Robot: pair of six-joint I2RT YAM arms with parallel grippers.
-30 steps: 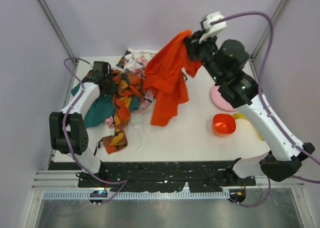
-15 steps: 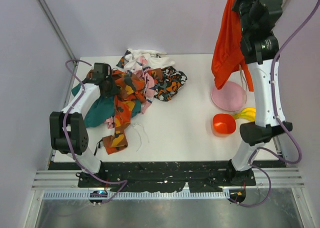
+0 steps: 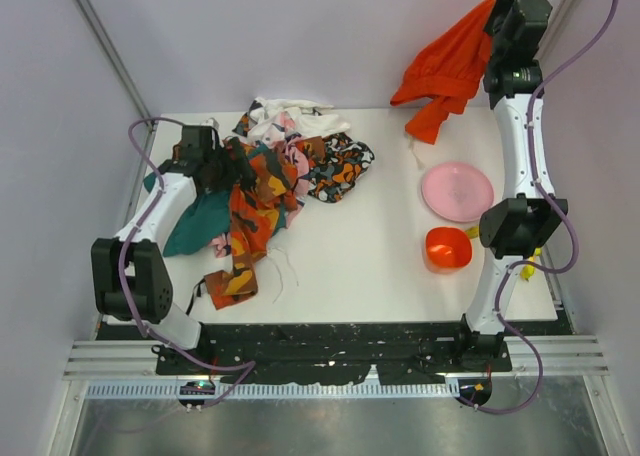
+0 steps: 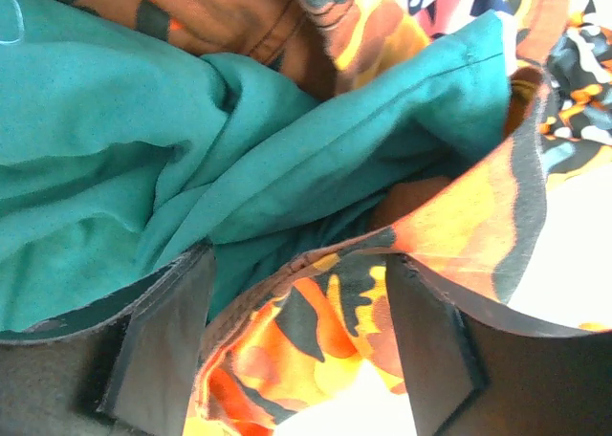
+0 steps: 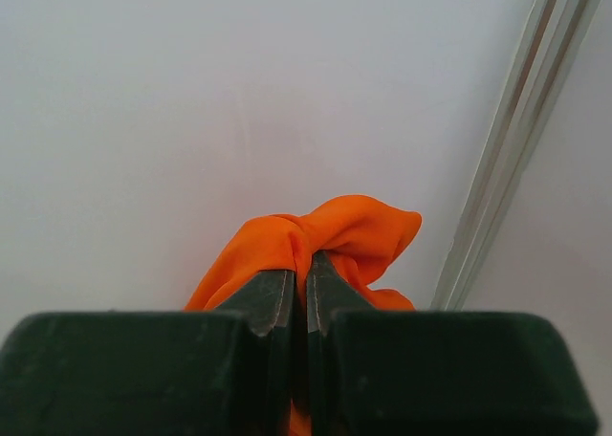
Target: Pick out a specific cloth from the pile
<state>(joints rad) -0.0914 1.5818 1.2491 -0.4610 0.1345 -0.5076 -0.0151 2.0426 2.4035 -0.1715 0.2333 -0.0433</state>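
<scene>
Cloth point(image 3: 447, 71), plain orange-red, hangs high in the air at the far right, over the far edge of the table point(image 3: 370, 261) and well apart from the pile point(image 3: 285, 166); it is bunched into folds, with one loose end drooping lowest, and no part of it touches the table. From the right wrist we see the right tool point(image 5: 299, 269) closed tight, its jaws all but meeting, with a fold of the cloth pinched between them and the rest bulging out beyond the tips; a pale wall and a metal post fill the background.

Beneath the cloth and nearer to us lies the plate point(image 3: 457, 191), pink and flat on the table; just nearer again sits an orange bowl point(image 3: 447, 248).

The pile lies rumpled on the left half of the table; the left tool point(image 3: 203, 154) sits at its left side, low among the fabric. From the left wrist we see its fingers point(image 4: 158, 340) spread wide; a fold of patterned cloth point(image 4: 316, 340), orange and black, lies between them, and teal cloth point(image 4: 143, 149) is heaped just beyond; we cannot tell whether the fingers press on either piece.
</scene>
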